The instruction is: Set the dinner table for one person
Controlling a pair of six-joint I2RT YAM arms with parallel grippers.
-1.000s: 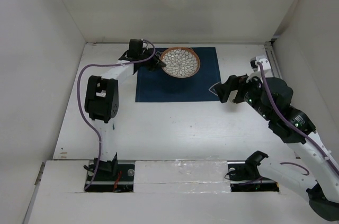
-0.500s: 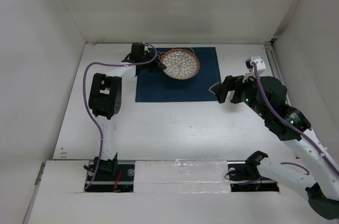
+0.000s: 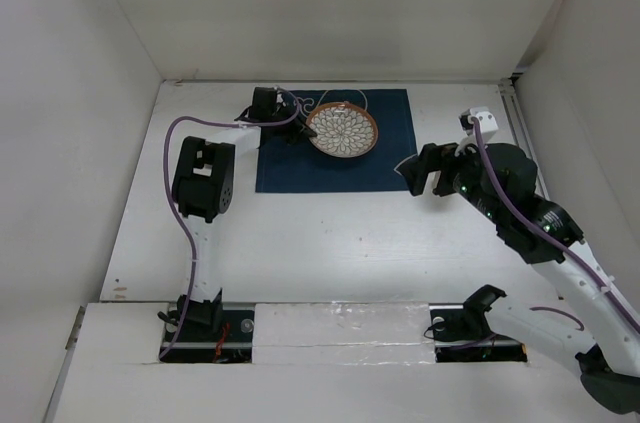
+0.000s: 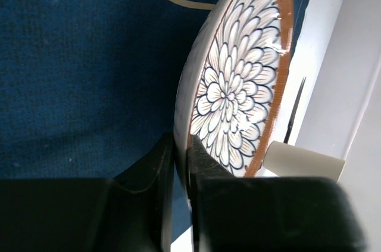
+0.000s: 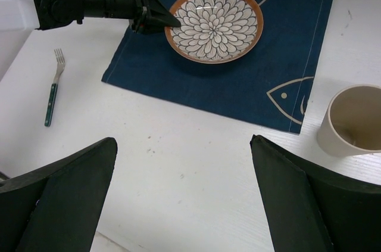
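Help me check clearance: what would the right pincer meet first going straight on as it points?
Likely the bare dinner table, just short of the blue mat, though depth is unclear.

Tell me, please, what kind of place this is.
Probably a robot test cell, not a home: plain white walls box in the dinner table, two arms are bolted at its near edge, with a plate, blue mat, fork and cup as props.

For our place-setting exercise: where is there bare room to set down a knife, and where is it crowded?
Free: the blue mat between the plate and its near hem; the dinner table beyond that hem, between fork and cup. Crowded: the plate's left rim, where the left claw grips it, and the mat's near right corner beside the cup.
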